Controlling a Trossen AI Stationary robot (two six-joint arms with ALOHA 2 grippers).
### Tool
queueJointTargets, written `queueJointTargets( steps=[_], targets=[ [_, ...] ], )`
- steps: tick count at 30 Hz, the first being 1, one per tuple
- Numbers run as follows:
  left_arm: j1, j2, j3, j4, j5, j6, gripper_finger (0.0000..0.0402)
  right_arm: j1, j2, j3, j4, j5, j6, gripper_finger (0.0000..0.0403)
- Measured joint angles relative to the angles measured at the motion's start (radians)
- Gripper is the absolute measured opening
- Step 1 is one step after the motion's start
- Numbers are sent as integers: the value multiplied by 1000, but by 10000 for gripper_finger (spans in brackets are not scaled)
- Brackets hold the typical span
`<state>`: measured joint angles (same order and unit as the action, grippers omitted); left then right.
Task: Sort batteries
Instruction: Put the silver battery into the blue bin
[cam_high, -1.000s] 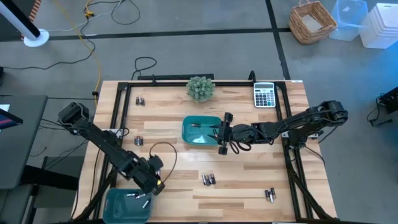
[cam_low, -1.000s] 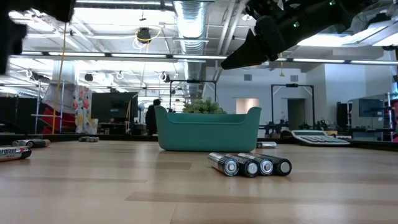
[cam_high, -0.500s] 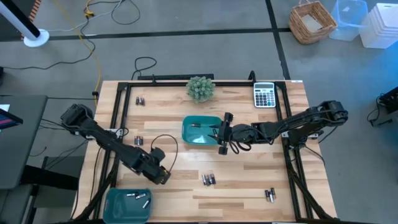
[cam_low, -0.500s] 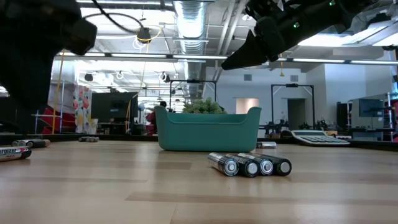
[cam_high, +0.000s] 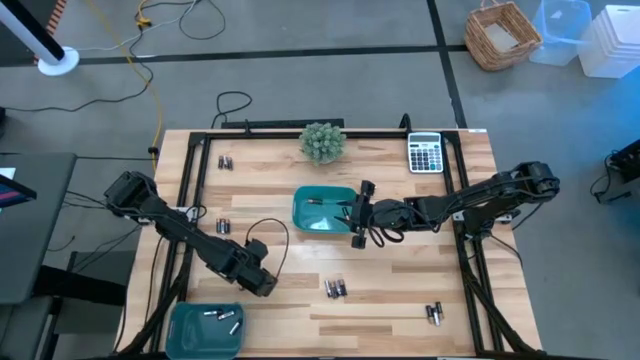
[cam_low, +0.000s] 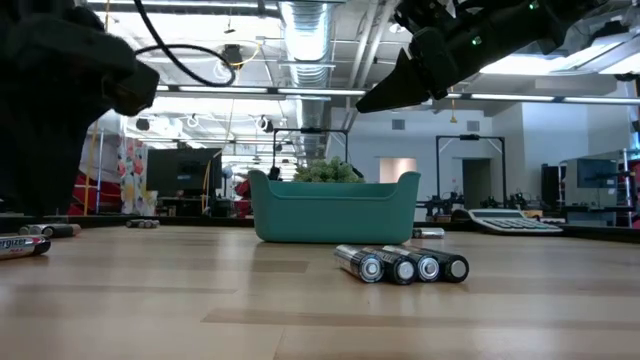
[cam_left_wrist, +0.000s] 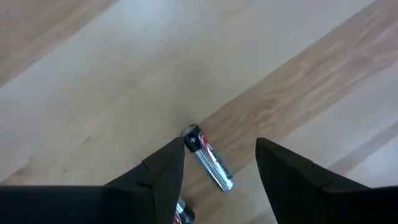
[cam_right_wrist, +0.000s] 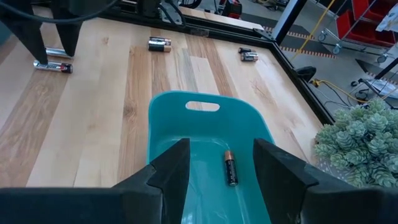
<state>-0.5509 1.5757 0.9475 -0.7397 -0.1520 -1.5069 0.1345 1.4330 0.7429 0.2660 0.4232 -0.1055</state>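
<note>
Left gripper (cam_left_wrist: 221, 163) released over a battery (cam_left_wrist: 208, 158) on the table (cam_high: 400, 290); right gripper (cam_right_wrist: 214, 168) released above the tray (cam_right_wrist: 168, 124), one cell (cam_right_wrist: 230, 168) inside.

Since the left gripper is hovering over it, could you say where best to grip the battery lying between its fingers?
Grip the battery across its middle, from straight above: it lies flat on the table, long sides exposed. The open left gripper already straddles it; a second cell by one end looks close.

one tray (cam_high: 322, 210) sits at frame centre, a plant (cam_high: 323, 141) above it, a calculator (cam_high: 425, 153) upper right. a second tray (cam_high: 180, 325) lies lower left. batteries (cam_high: 335, 289) lie below centre.
</note>
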Motion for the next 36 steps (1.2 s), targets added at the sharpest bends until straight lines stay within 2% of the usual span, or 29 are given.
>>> queueJointTargets(
  steps=[24, 36],
  targets=[
    [-1, 67, -4, 26, 43, 6, 190, 0, 0, 0, 0, 0, 0, 193],
    [2, 138, 1, 59, 87, 29, 189, 0, 0, 0, 0, 0, 1, 193]
  ],
)
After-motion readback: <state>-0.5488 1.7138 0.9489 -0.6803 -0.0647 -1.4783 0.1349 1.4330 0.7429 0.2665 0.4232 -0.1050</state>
